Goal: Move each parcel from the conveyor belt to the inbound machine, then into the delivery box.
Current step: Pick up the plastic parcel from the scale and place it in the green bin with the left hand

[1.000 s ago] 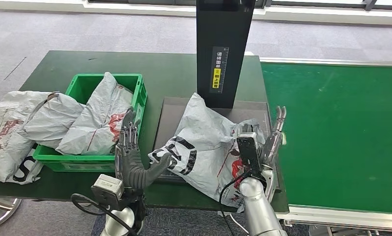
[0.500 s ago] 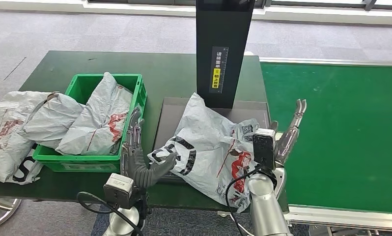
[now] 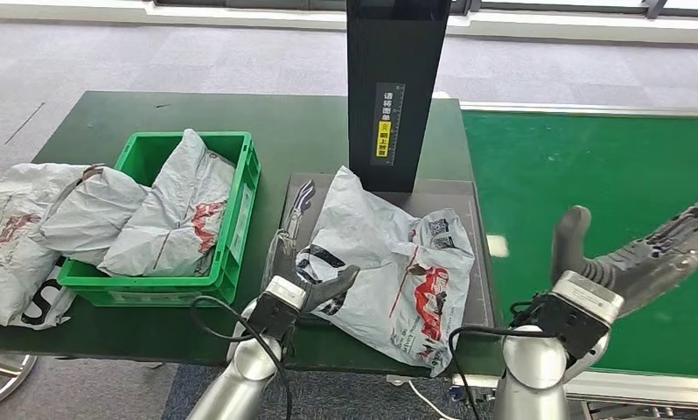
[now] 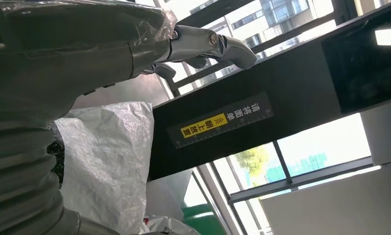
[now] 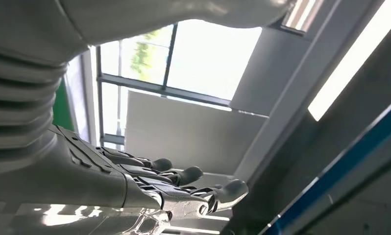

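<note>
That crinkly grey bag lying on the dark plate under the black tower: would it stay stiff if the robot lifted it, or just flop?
The grey parcel would probably flop: its plastic skin is creased and one corner droops over the table edge. It looks light for its size, lying slack and half flat. The glossy film may slip between fingers of the left hand.

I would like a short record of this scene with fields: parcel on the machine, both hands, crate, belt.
parcel on machine: grey parcel lies on the inbound machine's plate, front corner past the edge
left hand: open, at the parcel's left side
right hand: open, above the conveyor belt
green crate: holds grey parcels
belt: no parcel visible
</note>
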